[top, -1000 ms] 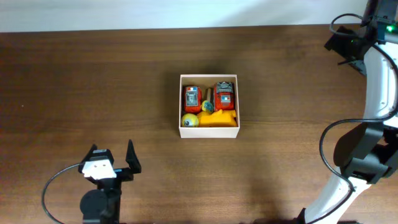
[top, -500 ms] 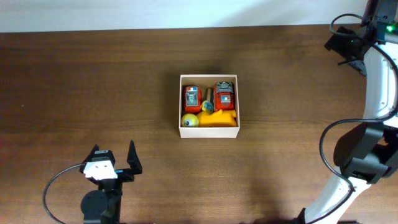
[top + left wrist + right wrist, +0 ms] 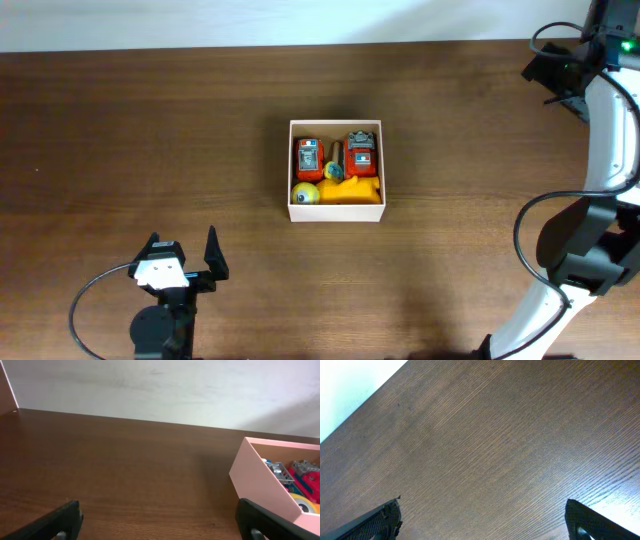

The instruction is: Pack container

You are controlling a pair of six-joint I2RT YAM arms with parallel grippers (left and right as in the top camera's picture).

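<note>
Container (image 3: 335,212) sits at the scene's centre, square, so no long axis matters, with red cars (image 3: 308,157) and yellow toys (image 3: 352,190) inside. It lies far and right of the left gripper (image 3: 182,252), the nearer one, parked low at near left, jaws spread wide and empty. Right gripper (image 3: 482,522) hangs at far right, likewise wide open, holding nothing.

I find the container (image 3: 336,212) to be a small square shallow box with thin white walls, lying flat and open-topped near the middle of the table (image 3: 150,150), sides square to its edges. Inside, a left red car (image 3: 309,157) and a right red car (image 3: 361,153) fill the far half; a yellow ball (image 3: 305,193) sits in the near left corner, touching a yellow piece (image 3: 355,190). From my left wrist its wall looks pinkish
</note>
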